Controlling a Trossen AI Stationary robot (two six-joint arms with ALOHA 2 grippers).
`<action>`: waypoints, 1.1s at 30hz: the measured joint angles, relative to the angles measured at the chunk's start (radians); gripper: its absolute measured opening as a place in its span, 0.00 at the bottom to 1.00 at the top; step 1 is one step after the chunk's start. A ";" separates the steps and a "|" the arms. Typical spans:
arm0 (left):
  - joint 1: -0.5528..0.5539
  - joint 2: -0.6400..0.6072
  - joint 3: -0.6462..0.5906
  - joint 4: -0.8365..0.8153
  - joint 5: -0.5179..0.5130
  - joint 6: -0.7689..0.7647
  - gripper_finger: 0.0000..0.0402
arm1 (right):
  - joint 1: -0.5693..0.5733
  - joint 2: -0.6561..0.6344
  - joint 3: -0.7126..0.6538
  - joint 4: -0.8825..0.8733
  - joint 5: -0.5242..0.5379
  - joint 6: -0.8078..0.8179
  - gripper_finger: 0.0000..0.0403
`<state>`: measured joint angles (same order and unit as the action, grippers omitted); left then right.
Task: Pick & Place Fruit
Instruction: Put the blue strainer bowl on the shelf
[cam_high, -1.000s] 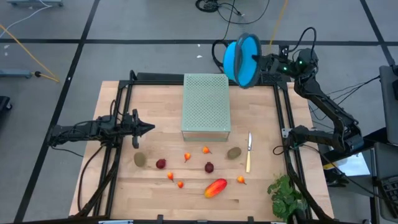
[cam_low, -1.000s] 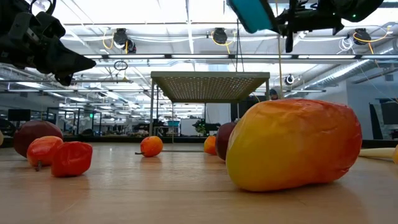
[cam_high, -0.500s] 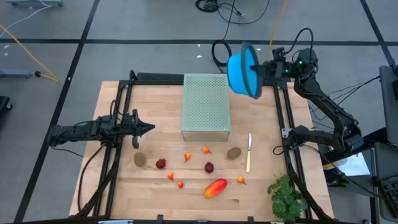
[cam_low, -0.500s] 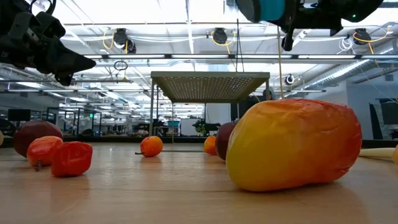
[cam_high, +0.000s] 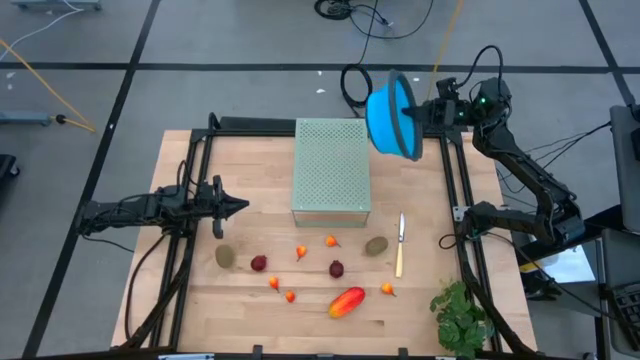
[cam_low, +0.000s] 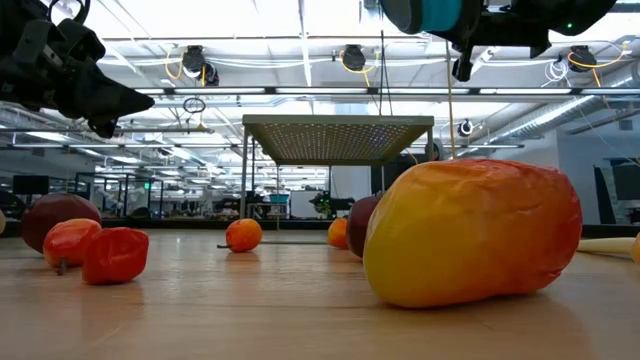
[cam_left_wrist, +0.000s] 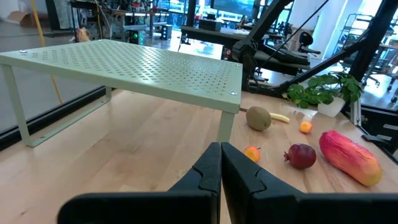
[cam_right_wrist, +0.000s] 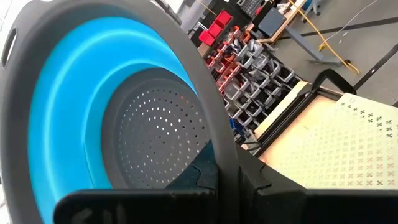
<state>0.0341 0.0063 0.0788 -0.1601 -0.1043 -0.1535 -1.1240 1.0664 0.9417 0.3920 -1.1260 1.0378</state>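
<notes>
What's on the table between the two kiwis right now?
In the high view, between the left kiwi and right kiwi: two dark-red balls and two small orange fruits.

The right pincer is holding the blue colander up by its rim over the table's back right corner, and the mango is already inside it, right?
Not quite. The right pincer does hold the blue colander by its rim there, but the mango lies on the table near the front edge, as the high view shows; the right wrist view shows the colander empty.

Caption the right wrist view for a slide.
Right gripper shut on the blue colander's rim, to the right of the perforated rack.
</notes>
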 joint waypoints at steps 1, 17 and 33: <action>0.000 0.000 0.000 0.000 0.000 0.000 0.02 | 0.000 0.000 0.000 0.000 0.000 -0.001 0.01; 0.000 0.000 0.000 0.000 0.000 0.000 0.02 | 0.000 0.000 0.000 -0.001 0.002 -0.004 0.02; 0.000 0.000 0.000 0.000 0.000 0.000 0.02 | 0.000 0.000 0.000 -0.029 0.000 -0.002 0.02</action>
<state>0.0341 0.0063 0.0788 -0.1600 -0.1043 -0.1535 -1.1240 1.0664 0.9417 0.3634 -1.1258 1.0355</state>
